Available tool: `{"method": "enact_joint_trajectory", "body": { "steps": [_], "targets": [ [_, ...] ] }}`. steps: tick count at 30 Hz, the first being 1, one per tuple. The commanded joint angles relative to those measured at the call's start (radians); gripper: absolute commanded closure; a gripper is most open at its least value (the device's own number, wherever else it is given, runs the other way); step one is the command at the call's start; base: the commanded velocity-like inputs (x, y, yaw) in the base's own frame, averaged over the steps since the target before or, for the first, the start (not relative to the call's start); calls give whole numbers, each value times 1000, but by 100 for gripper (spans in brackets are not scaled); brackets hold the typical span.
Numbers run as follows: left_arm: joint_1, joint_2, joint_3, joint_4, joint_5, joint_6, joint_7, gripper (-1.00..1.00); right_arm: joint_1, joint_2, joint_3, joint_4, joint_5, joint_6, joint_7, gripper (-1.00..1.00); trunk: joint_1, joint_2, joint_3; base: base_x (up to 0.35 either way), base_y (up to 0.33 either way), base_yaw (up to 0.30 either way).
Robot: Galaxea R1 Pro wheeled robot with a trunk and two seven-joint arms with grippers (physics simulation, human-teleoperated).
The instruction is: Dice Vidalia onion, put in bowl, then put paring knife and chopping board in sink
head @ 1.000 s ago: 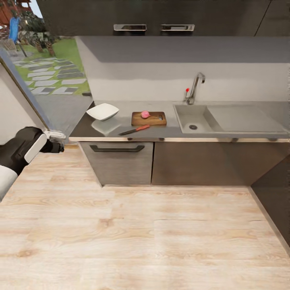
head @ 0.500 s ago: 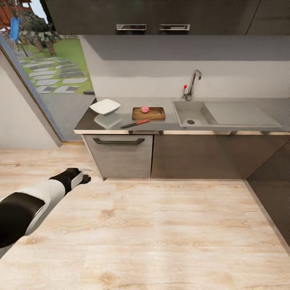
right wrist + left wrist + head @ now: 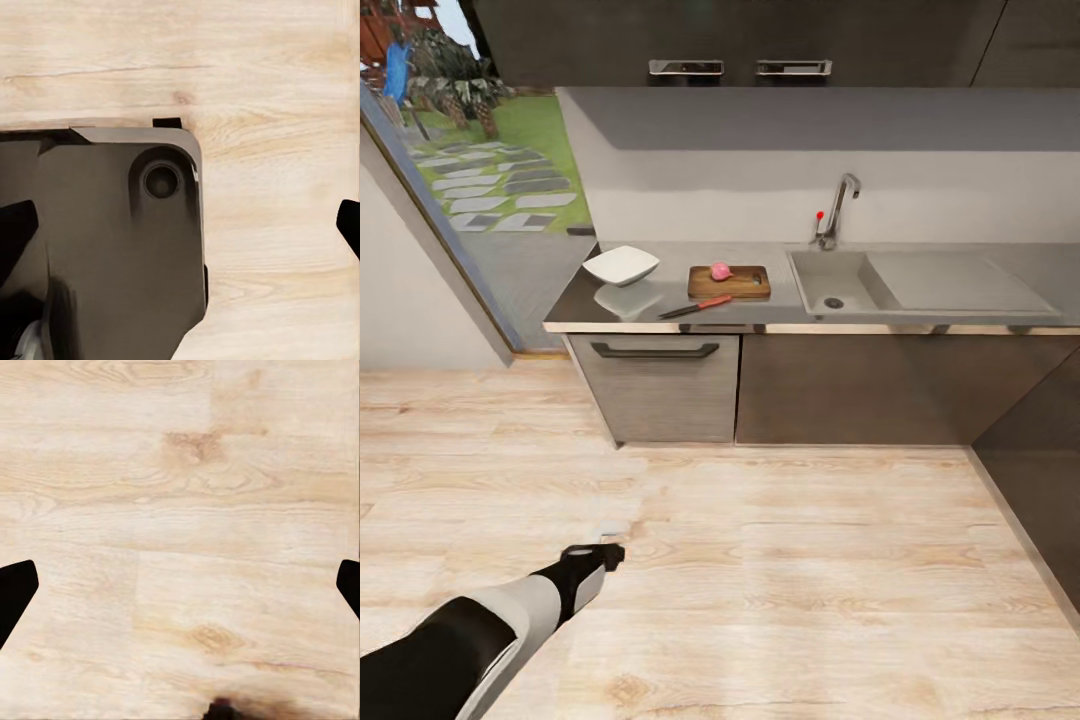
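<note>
The Vidalia onion (image 3: 720,271) sits on the chopping board (image 3: 732,283), on the countertop (image 3: 580,300) left of the sink (image 3: 830,285). In front of the board lies the paring knife (image 3: 695,307), its orange-red handle pointing right. The white bowl (image 3: 621,265) stands to the board's left. My left gripper (image 3: 605,553) hangs low over the wood floor, far from the counter. In the left wrist view that gripper (image 3: 180,589) is open, with only floor between its fingers. My right gripper (image 3: 180,229) is open too, above my dark base (image 3: 97,247).
A tap (image 3: 838,205) rises behind the sink, and a draining area (image 3: 960,282) lies to its right. Below the worktop are a drawer with a black handle (image 3: 654,350) and cabinet fronts. A glass door (image 3: 450,200) opens onto a garden at the left. Wood floor (image 3: 780,570) lies between me and the counter.
My left arm has dropped from beside the counter's left end to low over the floor. The view pulled back a little a second ago and has held still since.
</note>
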State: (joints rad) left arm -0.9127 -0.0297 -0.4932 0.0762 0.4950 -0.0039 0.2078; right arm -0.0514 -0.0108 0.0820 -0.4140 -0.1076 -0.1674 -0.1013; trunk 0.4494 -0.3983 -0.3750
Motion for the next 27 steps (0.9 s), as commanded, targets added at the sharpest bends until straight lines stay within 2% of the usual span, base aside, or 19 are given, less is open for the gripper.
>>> {"method": "enact_joint_trajectory", "body": {
  "steps": [1,2,4,7,11,15,18,19,27],
  "targets": [
    [50,-4,-10,3,7,-79,1,-100,-3,-6,9,-20,-11,12,-6,-100,1,-2,-1,0,0,0],
    [101,-6,-10,3,7,-210,1,-100,-4,-10,9,-56,-10,27,-6,-100,1,-2,-1,0,0,0],
    [168,-7,-10,4,8,-400,3,-100,-5,-12,9,-109,-10,49,-6,-100,1,-2,-1,0,0,0],
    [244,-8,-10,5,8,-558,5,-100,-5,-15,9,-170,-9,87,-5,-100,1,-2,-1,0,0,0],
    [325,-6,-10,6,8,-700,7,-100,-7,-22,9,-240,-9,125,-5,-100,1,-2,-1,0,0,0],
    [424,-3,-10,7,9,-941,10,-100,-15,-35,8,-297,-9,156,-4,-100,1,-2,-1,0,0,0],
    [462,-3,-9,7,9,-1028,11,-100,-27,-37,8,-309,-9,162,-3,-100,1,-2,-1,0,0,0],
    [498,-2,-9,7,10,-1043,12,-100,-42,-38,8,-315,-9,164,-2,-100,1,-2,-1,0,0,0],
    [515,16,-8,6,10,-1043,13,-100,-49,-38,9,-309,-10,138,5,-100,1,-2,-1,0,0,0]
  ]
}}
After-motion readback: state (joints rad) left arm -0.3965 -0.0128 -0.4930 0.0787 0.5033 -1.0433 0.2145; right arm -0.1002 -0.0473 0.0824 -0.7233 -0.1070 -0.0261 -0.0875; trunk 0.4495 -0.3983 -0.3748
